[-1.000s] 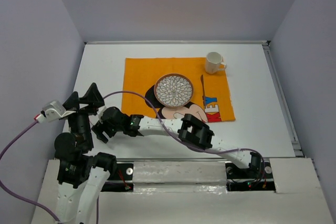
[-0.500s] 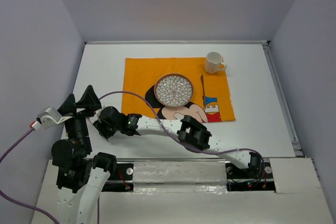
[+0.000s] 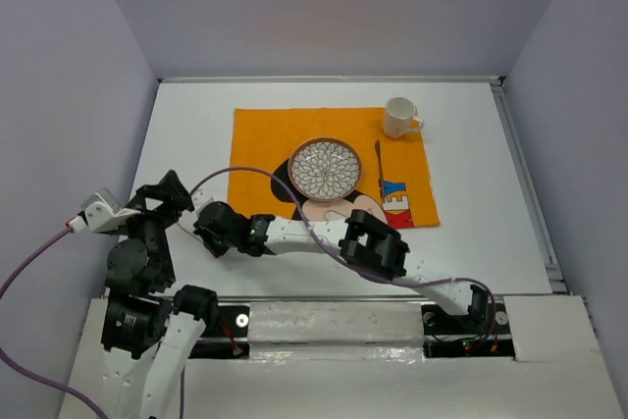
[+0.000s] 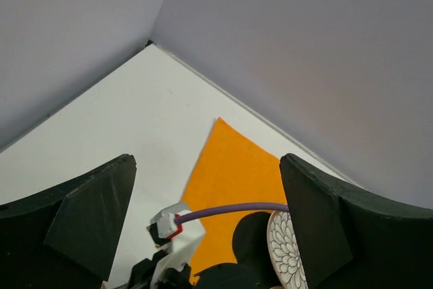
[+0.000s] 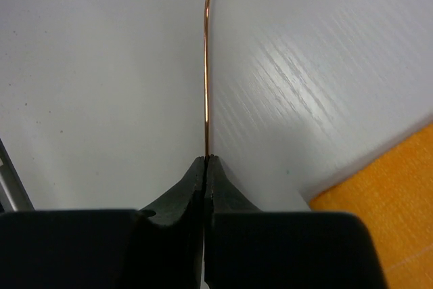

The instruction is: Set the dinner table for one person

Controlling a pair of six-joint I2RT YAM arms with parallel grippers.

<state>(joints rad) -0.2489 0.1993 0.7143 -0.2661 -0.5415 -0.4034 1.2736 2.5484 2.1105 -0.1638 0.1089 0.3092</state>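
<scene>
The dinner table (image 3: 471, 203) is a white top carrying an orange mat (image 3: 260, 144). On the mat sit a patterned plate (image 3: 325, 167), a white cup (image 3: 399, 117) and a thin dark utensil (image 3: 378, 166) right of the plate. My right gripper (image 5: 206, 159) is shut on the end of a thin copper-coloured utensil (image 5: 206, 86) seen edge-on over the bare table, just left of the mat. From above, that gripper (image 3: 208, 226) hides only part of the utensil. My left gripper (image 4: 203, 167) is open and empty, raised at the table's near left (image 3: 162, 195).
Grey walls close the table in on the left, back and right. A purple cable (image 3: 245, 176) arcs over the right arm near the mat's near-left corner. The right arm (image 3: 373, 242) stretches across the near edge of the table.
My right gripper has closed onto the thin copper utensil and shifted slightly right. The left arm has drawn back a little toward the near-left corner, still open.
</scene>
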